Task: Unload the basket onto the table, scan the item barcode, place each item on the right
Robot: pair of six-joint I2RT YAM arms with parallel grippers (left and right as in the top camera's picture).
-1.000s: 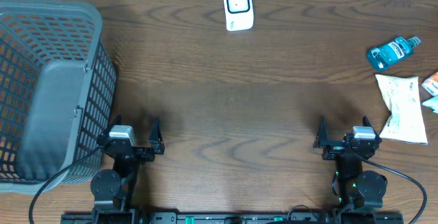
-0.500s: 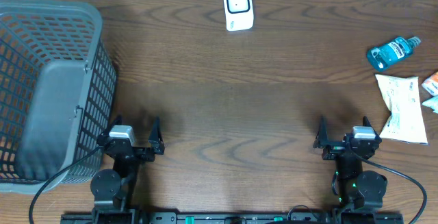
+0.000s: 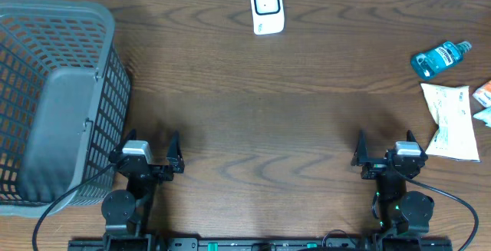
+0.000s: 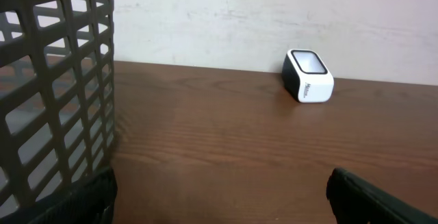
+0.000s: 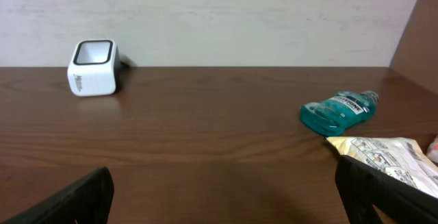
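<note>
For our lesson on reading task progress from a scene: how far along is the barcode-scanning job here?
Done: nothing that shows. The white scanner stands alone at the far edge, and the mouthwash bottle and white packet lie at the right side, untouched. In hand: nothing; the left gripper and right gripper are both open and empty near the front edge. Left: pick an item, show its barcode to the scanner.

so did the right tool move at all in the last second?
No. The right tool sits at the same spot beside the white packet in the overhead view, open and empty.
</note>
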